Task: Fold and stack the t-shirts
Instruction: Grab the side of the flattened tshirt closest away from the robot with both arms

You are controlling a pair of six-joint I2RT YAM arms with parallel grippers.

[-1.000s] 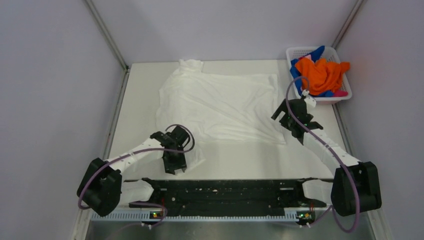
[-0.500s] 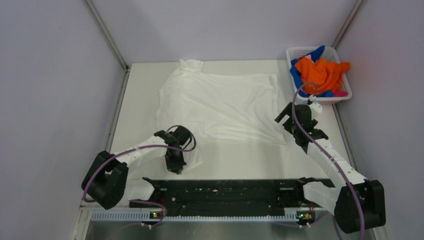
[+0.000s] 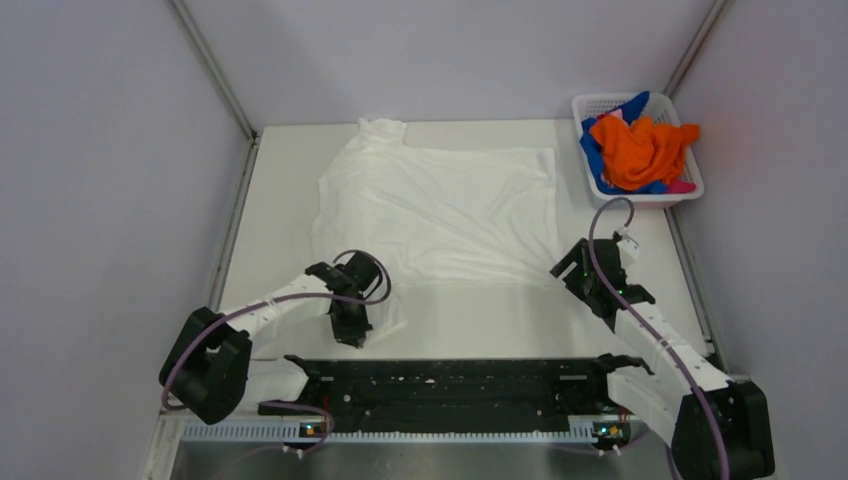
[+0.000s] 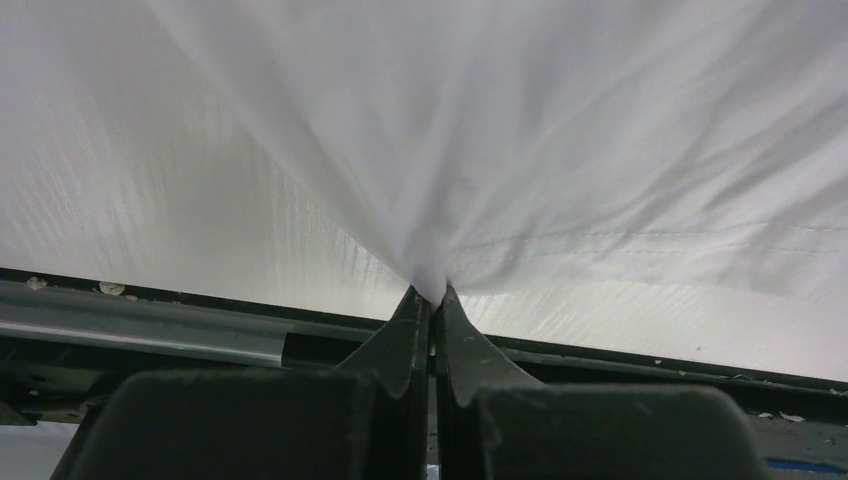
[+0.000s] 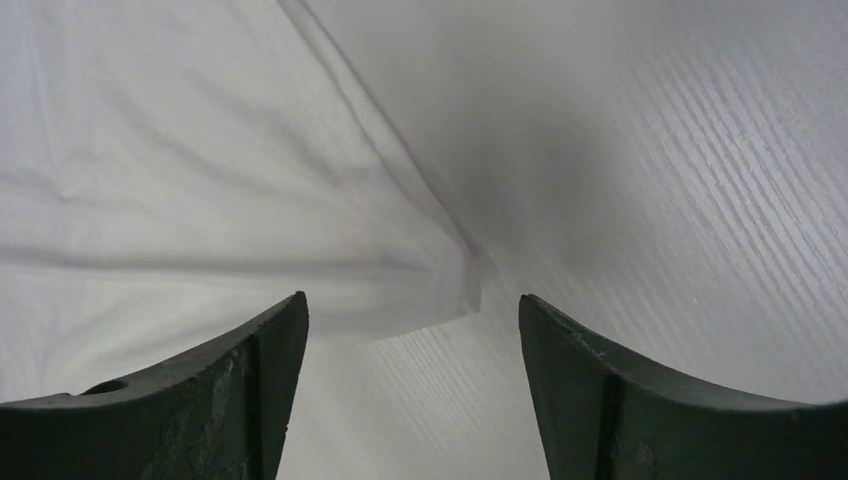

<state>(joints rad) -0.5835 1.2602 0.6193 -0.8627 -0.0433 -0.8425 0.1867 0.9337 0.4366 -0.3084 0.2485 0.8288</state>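
A large white t-shirt [image 3: 440, 210] lies spread across the middle of the table. My left gripper [image 3: 355, 335] is shut on its near left corner, and the pinched cloth [image 4: 430, 270] bunches up from the jaw tips [image 4: 431, 300]. My right gripper [image 3: 570, 270] stands open at the shirt's near right corner [image 5: 455, 290], which lies flat on the table just ahead of the gap between its fingers [image 5: 412, 310]. Orange [image 3: 640, 150], blue [image 3: 592, 150] and pink [image 3: 682, 186] t-shirts are heaped in the basket at the far right.
The white lattice basket [image 3: 595, 103] stands at the table's far right corner. Grey walls close in on the left, right and back. A black rail [image 3: 450, 385] with the arm bases runs along the near edge.
My left gripper has closed on the white shirt's near left corner. The right arm has drawn back and lowered toward the near right corner, its jaws narrowing slightly.
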